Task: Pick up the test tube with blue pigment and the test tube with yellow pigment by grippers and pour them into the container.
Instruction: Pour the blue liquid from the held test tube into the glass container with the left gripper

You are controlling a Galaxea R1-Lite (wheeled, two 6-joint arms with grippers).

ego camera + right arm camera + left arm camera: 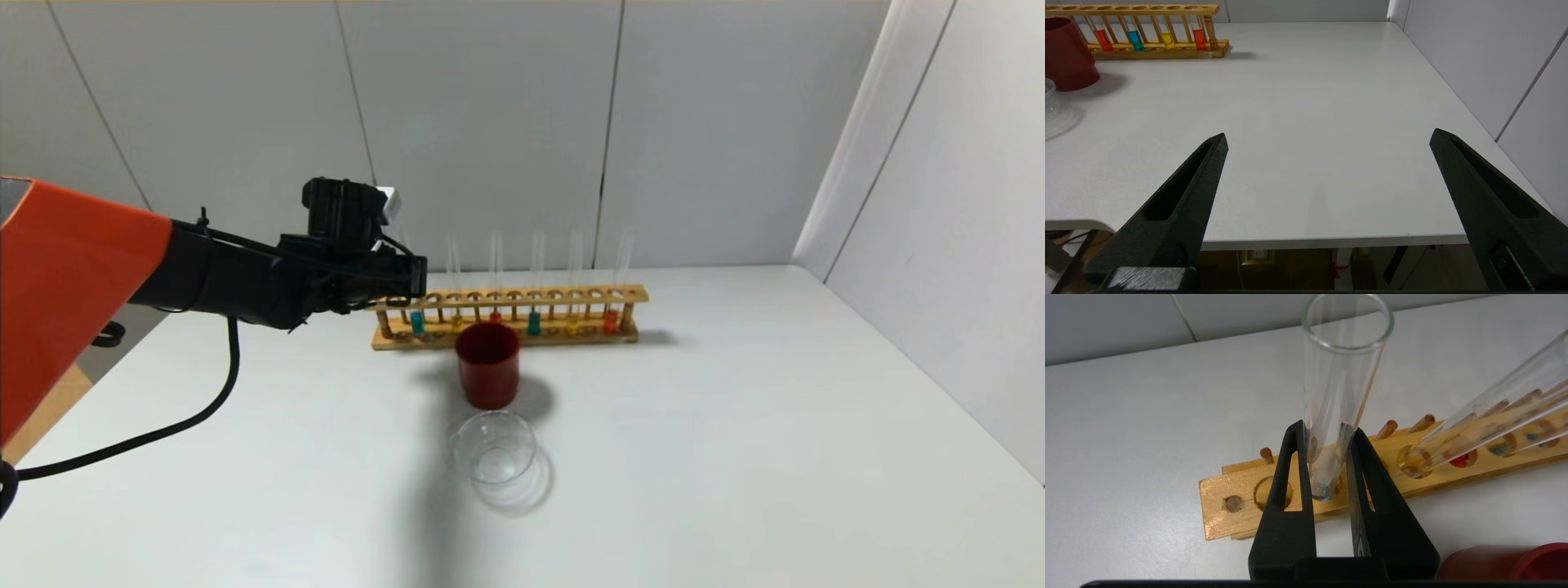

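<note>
The test tube with blue pigment [1345, 355] stands upright in a hole near the left end of the wooden rack [1220, 514]. My left gripper [1327, 428] is shut on its glass above the rack's top rail, and in the head view the gripper [415, 279] hides most of the tube, with only its blue liquid [417, 322] showing below. The test tube with yellow pigment [571, 325] stands farther right in the rack. The container [494, 447], a low clear glass beaker, sits in front of the rack. My right gripper [1329, 136] hangs open over the table's near right edge.
A dark-red cup [487, 363] stands between the rack and the beaker. The rack also holds a second blue tube [534, 322], a red one [495, 317], an orange-red one [611, 320] and a yellowish one [456, 321]. Walls close the back and right.
</note>
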